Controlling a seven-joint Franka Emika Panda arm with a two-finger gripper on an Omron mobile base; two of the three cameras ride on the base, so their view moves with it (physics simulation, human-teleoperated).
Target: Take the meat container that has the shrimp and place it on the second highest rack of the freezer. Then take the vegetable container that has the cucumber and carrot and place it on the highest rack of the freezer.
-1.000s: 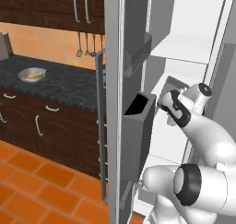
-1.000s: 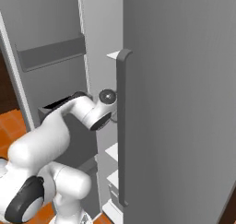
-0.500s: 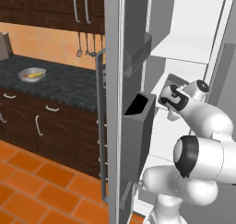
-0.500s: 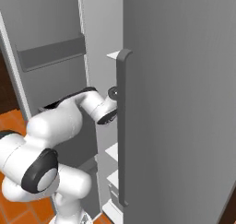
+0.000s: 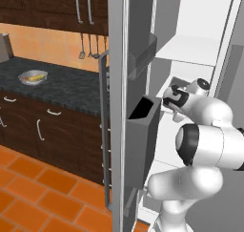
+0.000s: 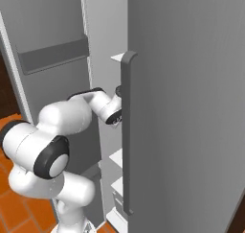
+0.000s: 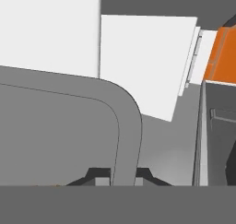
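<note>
No brand, label or writing can be read on anything here.

The gripper is closed on the rim of a grey tray; in the hand view the thin rounded edge stands between the two dark fingertips. The inside of this tray looks flat and grey, and I cannot tell if something lies in it. In the left base view the hand is inside the open freezer, at the height of a white shelf or a little under it, with the grey tray just behind the hand. Which rack this is I cannot say for sure.

On the open freezer door, a dark grey door bin hangs beside the arm, and its opening looks dark.

Far to the left, on the dark stone counter, stands a small clear bowl with an orange stick and a yellowish stick inside, the carrot and cucumber. It is well apart from the freezer.
</note>
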